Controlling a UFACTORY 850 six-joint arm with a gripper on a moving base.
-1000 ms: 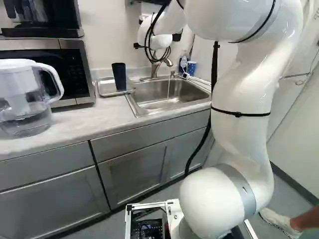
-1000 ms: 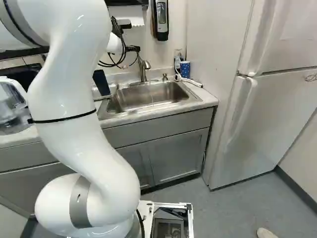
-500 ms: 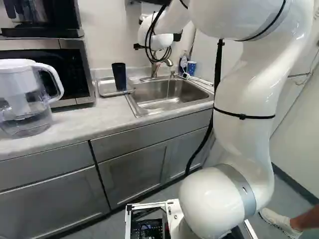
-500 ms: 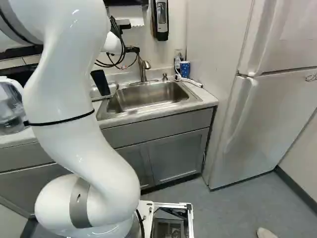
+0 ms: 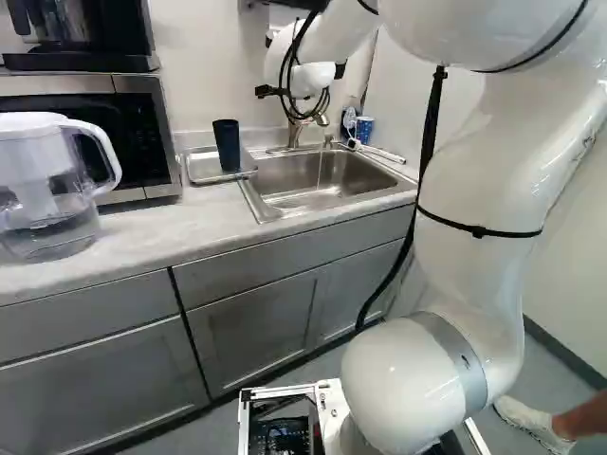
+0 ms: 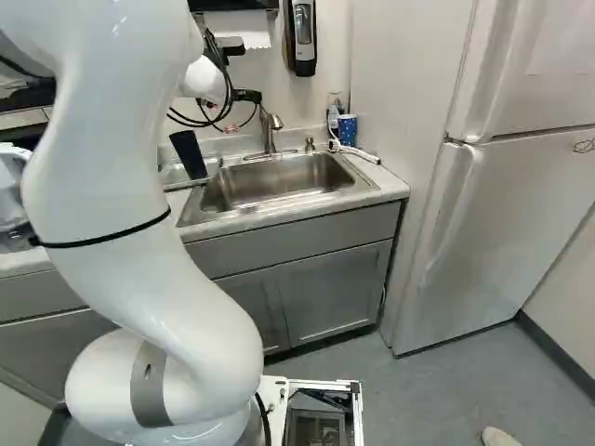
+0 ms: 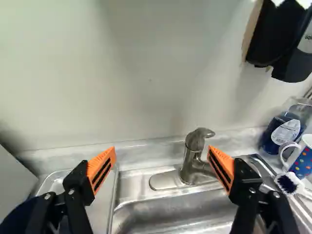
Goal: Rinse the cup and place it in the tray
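One black two-finger tool (image 5: 269, 91) is standing open, tall dark-blue cup (image 5: 227, 145) is resting upright on rectangular metal tray (image 5: 201, 167)

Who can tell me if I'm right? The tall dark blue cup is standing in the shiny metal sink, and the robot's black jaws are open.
Not quite: the tall dark blue cup is standing in the shallow metal tray beside the shiny metal sink, as the left base view shows. The robot's black jaws are open, as you said.
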